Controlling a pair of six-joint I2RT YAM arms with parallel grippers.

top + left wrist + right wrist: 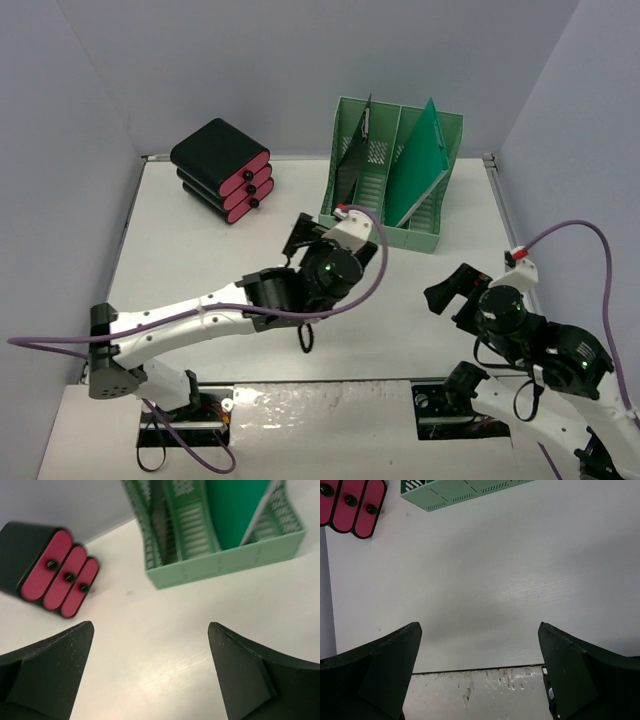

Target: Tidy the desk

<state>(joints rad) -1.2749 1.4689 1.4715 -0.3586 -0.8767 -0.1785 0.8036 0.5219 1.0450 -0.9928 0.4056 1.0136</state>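
Observation:
The white desk (190, 265) fills most of the top view. My left gripper (303, 236) hovers over its middle, just in front of the mint-green file rack (395, 180), and is open with nothing between its fingers (55, 672). The rack (220, 555) holds a green folder (420, 160) and a thin black book (355, 150). Back left stands a black drawer unit with pink fronts (222, 170); it also shows in the left wrist view (55, 572). My right gripper (448, 292) sits open and empty near the front right, above bare desk (485, 580).
The desk's near edge (475, 669) runs under the right gripper, with a scuffed grey strip below it. Grey walls close in the left, back and right sides. A purple cable (375, 265) loops off the left arm, and a black cable loop (305, 335) hangs beneath it.

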